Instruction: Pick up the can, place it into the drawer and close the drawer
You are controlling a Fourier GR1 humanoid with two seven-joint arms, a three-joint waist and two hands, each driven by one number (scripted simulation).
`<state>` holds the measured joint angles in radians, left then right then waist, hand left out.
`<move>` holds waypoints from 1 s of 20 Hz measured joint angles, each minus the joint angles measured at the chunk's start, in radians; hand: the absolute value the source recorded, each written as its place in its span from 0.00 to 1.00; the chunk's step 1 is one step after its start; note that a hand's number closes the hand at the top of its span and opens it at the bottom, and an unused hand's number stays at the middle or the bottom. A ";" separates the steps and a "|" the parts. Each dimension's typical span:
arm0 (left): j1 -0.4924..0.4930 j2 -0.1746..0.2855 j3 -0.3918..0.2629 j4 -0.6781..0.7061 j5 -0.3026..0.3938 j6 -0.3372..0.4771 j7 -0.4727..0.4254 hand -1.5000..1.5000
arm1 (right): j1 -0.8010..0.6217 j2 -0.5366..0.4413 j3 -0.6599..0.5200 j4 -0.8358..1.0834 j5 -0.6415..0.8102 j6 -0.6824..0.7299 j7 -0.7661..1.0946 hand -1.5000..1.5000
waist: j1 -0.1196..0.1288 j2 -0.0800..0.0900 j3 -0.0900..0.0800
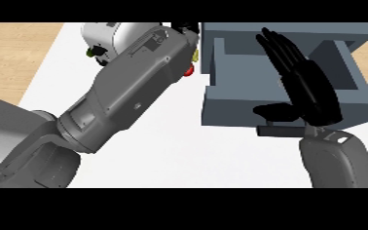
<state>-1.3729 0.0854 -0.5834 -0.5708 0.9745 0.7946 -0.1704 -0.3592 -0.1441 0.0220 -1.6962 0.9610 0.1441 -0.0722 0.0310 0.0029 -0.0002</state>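
Note:
The blue-grey drawer (237,109) stands pulled open at the right, with its dark handle (279,131) on the near front. My right hand (310,85) lies over the drawer's hollow, open, fingers straight and pointing away, thumb by the front wall. My left forearm crosses from the lower left up to the drawer's left wall. Only a black bit of the left hand (185,28) shows at the top. A small red and yellow patch (190,70), possibly the can, peeks out from under that forearm beside the drawer; the rest is hidden.
A white and grey object (108,36) sits at the back left, partly behind my left forearm. The white counter (187,156) spreads in front of the drawer. Wooden floor (25,53) shows beyond the counter's left edge.

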 measured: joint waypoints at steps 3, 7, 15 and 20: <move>0.013 0.030 -0.001 -0.030 -0.013 0.006 0.025 0.00 | -0.071 -0.019 0.015 0.133 0.072 -0.035 -0.009 0.00 | 0.006 0.000 0.000; 0.037 0.076 -0.001 -0.087 -0.037 0.013 0.063 0.00 | -0.162 0.001 0.021 0.307 0.146 -0.118 0.002 0.00 | 0.006 -0.001 0.000; 0.095 0.172 -0.008 -0.238 -0.076 0.038 0.154 0.00 | -0.295 0.009 -0.019 0.679 0.241 -0.340 -0.036 0.00 | 0.016 -0.003 -0.003; 0.154 0.229 -0.008 -0.325 -0.099 0.041 0.180 0.00 | -0.373 0.003 -0.043 0.851 0.298 -0.482 -0.049 0.00 | 0.022 -0.012 -0.013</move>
<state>-1.2191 0.3145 -0.5916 -0.8955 0.8753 0.8352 0.0099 -0.7318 -0.1415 -0.0208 -0.8454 1.2593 -0.3384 -0.1211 0.0534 -0.0088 -0.0137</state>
